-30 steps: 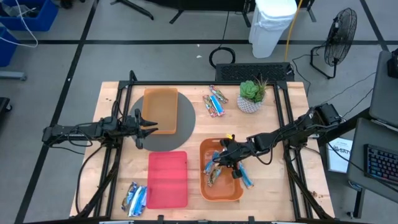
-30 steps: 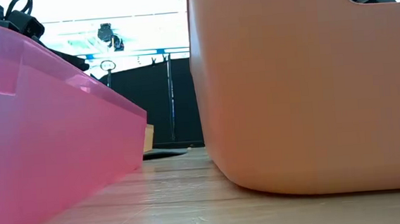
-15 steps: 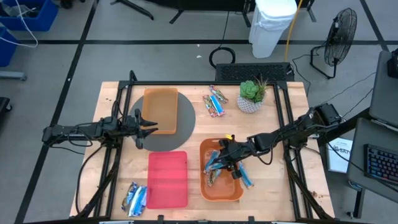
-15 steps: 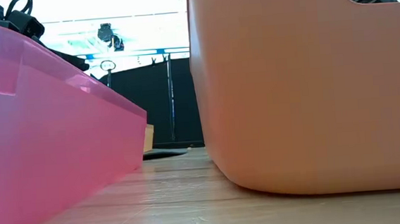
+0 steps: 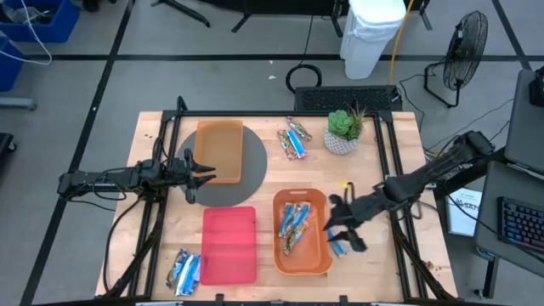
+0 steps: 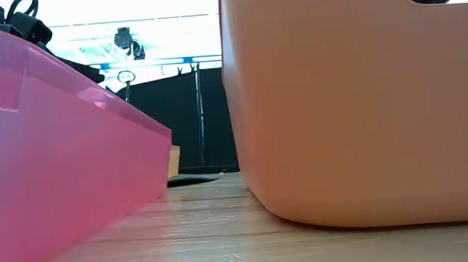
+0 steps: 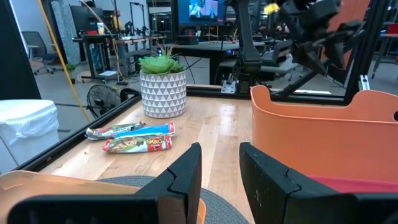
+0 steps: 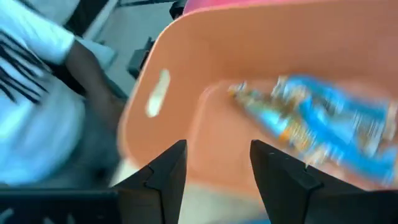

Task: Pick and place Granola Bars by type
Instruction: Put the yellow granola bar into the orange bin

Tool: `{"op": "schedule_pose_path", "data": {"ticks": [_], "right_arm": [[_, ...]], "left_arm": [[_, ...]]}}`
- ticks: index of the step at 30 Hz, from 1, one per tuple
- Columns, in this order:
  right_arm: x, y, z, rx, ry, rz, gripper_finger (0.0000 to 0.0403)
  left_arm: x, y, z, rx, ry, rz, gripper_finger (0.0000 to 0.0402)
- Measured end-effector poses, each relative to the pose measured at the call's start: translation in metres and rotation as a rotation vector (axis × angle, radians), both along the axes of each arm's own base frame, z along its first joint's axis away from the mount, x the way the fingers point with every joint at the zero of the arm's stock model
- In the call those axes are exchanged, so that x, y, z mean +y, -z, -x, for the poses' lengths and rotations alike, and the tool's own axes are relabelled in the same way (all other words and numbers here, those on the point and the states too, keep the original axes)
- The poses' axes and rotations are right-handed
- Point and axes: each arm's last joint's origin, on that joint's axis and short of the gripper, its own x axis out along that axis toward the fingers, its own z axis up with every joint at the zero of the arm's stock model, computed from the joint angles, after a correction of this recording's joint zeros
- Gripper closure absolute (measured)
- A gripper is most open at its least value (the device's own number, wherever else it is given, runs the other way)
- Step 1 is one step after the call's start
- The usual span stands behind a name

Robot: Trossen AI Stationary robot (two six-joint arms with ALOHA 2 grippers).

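Several blue and orange granola bars lie in the near orange tray, also seen as bars in the tray in the right wrist view. My right gripper hangs open just past that tray's right rim, nothing between its fingers. One blue bar lies on the table below it. More bars lie at the far middle and near left. My left gripper waits open over the grey mat.
A red tray lies left of the near orange tray. A second orange tray sits on the mat's far part. A potted plant stands at the far right. A black frame rims the table.
My right gripper has drawn back from over the near orange tray toward the table's right edge, rising and rolling as it went. The bars stay lying in the tray.
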Motion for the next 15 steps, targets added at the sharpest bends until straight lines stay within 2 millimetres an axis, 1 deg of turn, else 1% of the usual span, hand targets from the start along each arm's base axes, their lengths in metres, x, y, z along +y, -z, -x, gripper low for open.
{"op": "schedule_pose_path", "data": {"ticks": [3, 5, 10, 13, 15], "right_arm": [[0.002, 0.0, 0.017, 0.136, 0.09, -0.075, 0.0241], [0.003, 0.007, 0.027, 0.22, 0.168, -0.103, 0.0244], [0.005, 0.045, 0.046, 0.435, 0.326, -0.184, 0.0245], [0.003, 0.07, 0.053, 0.493, 0.424, -0.277, 0.0244], [0.001, 0.085, 0.055, 0.492, 0.465, -0.36, 0.0244]], "left_arm": [[0.0, 0.0, 0.0, 0.0, 0.0, 0.0, 0.0289], [0.0, 0.0, 0.0, 0.0, 0.0, 0.0, 0.0289], [0.0, 0.0, 0.0, 0.0, 0.0, 0.0, 0.0289], [0.0, 0.0, 0.0, 0.0, 0.0, 0.0, 0.0289], [0.0, 0.0, 0.0, 0.0, 0.0, 0.0, 0.0289]]}}
